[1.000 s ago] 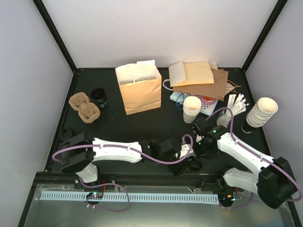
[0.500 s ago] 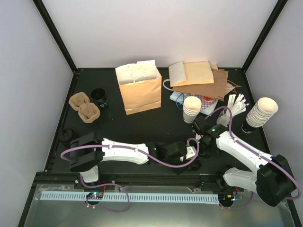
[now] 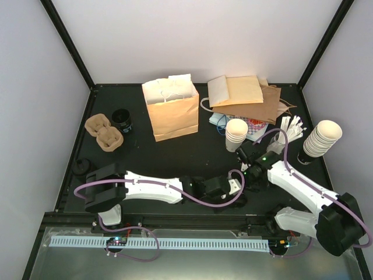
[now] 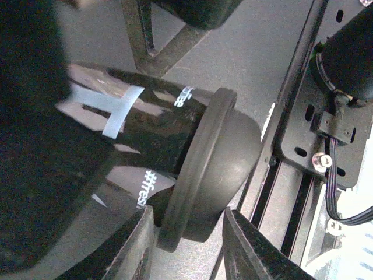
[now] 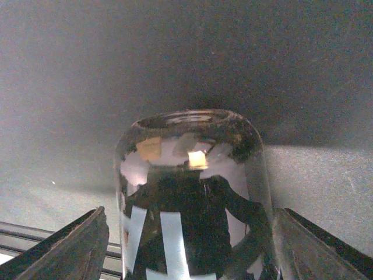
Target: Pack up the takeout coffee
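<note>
The takeout coffee shows here as a glossy black cup with white print and a dark domed lid, lying tilted just above the table's near rail. My right gripper is shut on the cup's body, one finger on each side, the cup's base pointing away from the camera. My left gripper has its jaws half narrowed around the lid's lower edge, with thin gaps still showing. From above both grippers meet at centre front and hide most of the cup. The brown paper bag stands open at the back.
A two-cup pulp tray and a lidless black cup sit at the back left. Cream cup stacks, flat paper bags and sachets crowd the right. The metal rail runs right beside the lid.
My left gripper has barely moved, still beside the right gripper, and its jaws have narrowed from wide open around the lid. The right gripper shifted slightly back with the cup.
</note>
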Tool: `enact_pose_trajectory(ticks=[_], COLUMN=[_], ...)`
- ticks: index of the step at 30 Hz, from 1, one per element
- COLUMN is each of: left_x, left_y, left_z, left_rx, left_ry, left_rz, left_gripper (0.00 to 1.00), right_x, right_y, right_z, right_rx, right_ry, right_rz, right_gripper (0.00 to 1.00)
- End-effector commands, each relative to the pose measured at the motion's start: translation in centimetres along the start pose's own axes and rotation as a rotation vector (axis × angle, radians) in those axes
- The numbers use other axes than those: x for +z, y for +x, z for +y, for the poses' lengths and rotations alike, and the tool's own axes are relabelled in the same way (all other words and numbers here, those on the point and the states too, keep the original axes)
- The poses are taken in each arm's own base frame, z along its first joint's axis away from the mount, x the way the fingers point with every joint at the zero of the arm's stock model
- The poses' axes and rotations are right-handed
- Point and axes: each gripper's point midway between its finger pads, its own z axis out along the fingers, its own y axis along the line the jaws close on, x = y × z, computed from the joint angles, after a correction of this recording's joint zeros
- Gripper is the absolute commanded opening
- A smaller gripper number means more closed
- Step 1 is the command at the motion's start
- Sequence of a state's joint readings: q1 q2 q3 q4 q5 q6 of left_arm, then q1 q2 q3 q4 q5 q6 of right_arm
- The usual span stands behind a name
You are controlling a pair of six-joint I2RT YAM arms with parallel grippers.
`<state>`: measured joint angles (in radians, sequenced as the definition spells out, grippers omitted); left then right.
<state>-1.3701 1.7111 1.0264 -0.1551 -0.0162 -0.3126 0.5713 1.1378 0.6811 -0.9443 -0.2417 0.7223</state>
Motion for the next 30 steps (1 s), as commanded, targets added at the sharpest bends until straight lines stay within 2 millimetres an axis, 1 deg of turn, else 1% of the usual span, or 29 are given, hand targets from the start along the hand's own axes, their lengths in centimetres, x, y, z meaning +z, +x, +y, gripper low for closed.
enact_pose_trajectory(ticks=[1,7,10,12,13,14,15,16,18,20,24,27,30], left_x=[-1.0,-2.4,-3.6,-4.2,-4.4,-4.6,-4.7,-4.7,-4.5,-4.1,-2.9,-2.0,-1.1], left_y=[-1.0,-1.5,-2.0,-2.2,-2.2,-2.3,-2.4,-2.4,-2.4,-2.3,-1.9,-1.6,-1.2], left_z=[0.7,1.1,1.6,1.8,1.8,1.5,1.1,0.8,0.2,-0.2,-0.8,-1.3,-1.4], left_rx=[-0.029,-0.075,-0.125,-0.139,-0.131,-0.116,-0.098,-0.08,-0.046,-0.021,0.016,0.042,0.057], left_ry=[-0.047,-0.043,-0.016,-0.001,0.002,0.015,0.034,0.047,0.058,0.062,0.057,0.046,0.033], left_rz=[-0.033,-0.046,-0.065,-0.075,-0.079,-0.081,-0.084,-0.085,-0.09,-0.089,-0.073,-0.061,-0.044], left_gripper=[0.35,0.33,0.32,0.31,0.34,0.38,0.44,0.53,0.66,0.74,0.82,0.85,0.85], right_x=[-2.4,-6.0,-7.7,-8.4,-8.7,-8.7,-8.5,-8.1,-6.8,-5.7,-3.4,-1.9,-0.9], right_y=[-1.3,-3.3,-4.6,-5.4,-5.6,-5.8,-5.7,-5.5,-4.8,-4.3,-3.1,-2.1,-1.3], right_z=[1.0,1.1,1.5,1.4,1.2,1.1,1.1,1.3,1.4,1.3,1.3,1.0,0.8], right_rx=[0.007,-0.037,-0.074,-0.098,-0.102,-0.112,-0.123,-0.137,-0.149,-0.152,-0.148,-0.14,-0.14], right_ry=[-0.017,0.038,0.046,0.068,0.085,0.097,0.097,0.089,0.075,0.063,0.021,0.003,-0.015], right_rz=[-0.073,-0.191,-0.264,-0.307,-0.319,-0.322,-0.311,-0.29,-0.233,-0.194,-0.131,-0.072,-0.044], right_gripper=[0.8,0.85,0.85,0.85,0.85,0.85,0.85,0.85,0.86,0.85,0.85,0.85,0.85])
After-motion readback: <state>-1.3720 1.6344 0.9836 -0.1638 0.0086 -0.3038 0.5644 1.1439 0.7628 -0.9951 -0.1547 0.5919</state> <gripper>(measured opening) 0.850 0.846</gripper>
